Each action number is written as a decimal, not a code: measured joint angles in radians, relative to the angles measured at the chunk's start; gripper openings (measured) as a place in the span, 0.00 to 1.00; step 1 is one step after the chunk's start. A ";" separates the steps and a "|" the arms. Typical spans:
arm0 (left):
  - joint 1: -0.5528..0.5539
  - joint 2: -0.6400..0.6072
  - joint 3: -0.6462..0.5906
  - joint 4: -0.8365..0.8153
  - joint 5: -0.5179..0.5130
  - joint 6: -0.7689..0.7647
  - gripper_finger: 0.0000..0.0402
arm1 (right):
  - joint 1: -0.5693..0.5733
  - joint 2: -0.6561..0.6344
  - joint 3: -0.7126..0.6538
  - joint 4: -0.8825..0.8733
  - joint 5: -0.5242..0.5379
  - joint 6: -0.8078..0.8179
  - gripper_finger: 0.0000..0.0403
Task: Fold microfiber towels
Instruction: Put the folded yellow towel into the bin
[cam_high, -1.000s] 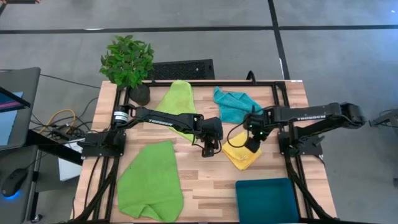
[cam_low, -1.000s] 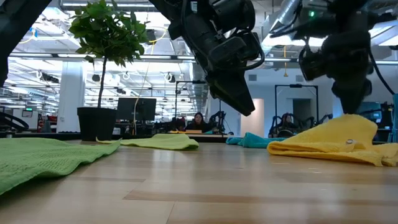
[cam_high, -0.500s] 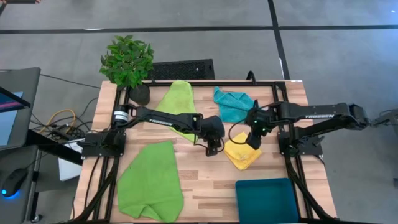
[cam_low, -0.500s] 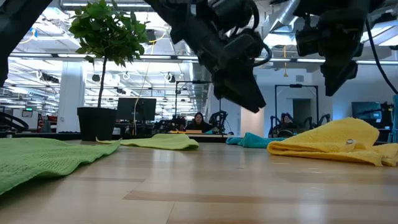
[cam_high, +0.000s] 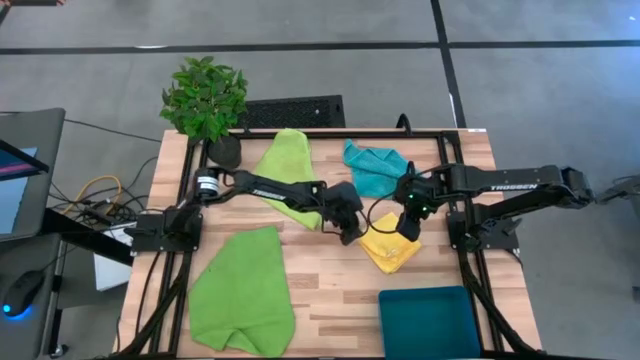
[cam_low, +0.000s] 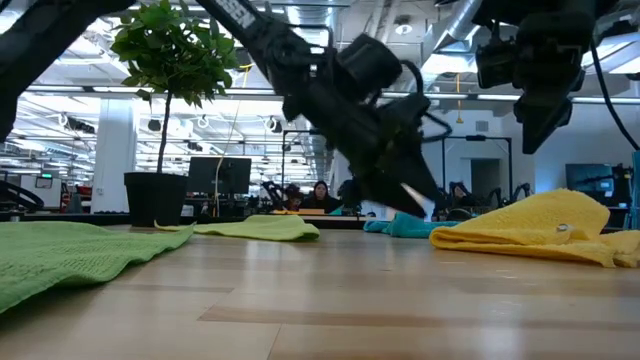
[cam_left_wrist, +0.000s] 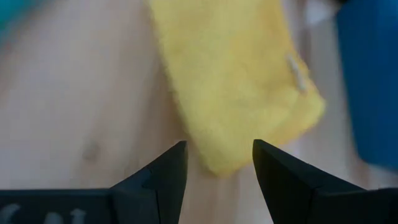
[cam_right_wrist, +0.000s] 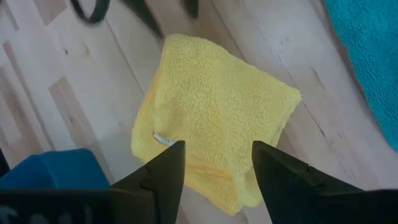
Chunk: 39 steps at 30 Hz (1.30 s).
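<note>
Four towels on the table (cam_high: 330, 300): big green towel (cam_high: 243, 295) at 7 o'clock, second green towel (cam_high: 285, 170) at 11, turquoise towel (cam_high: 377, 168) at 1, folded yellow towel (cam_high: 388, 246) centre-right (left gripper (cam_high: 352, 235) at its 9, right gripper (cam_high: 410, 230) above), both with fingers apart, empty

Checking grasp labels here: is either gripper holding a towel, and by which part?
Neither. Both the left gripper beside the folded yellow towel and the right gripper above it are open, gripping nothing.
</note>
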 joint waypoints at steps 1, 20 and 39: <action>0.002 0.008 0.000 0.033 0.022 -0.016 0.43 | 0.000 0.000 0.000 0.000 0.001 0.000 0.52; 0.004 0.033 0.002 0.047 -0.001 -0.024 0.43 | 0.140 0.013 -0.071 -0.001 0.000 -0.184 0.52; -0.008 0.033 0.002 0.026 -0.026 -0.029 0.43 | 0.272 0.113 -0.082 0.046 0.061 -0.172 0.52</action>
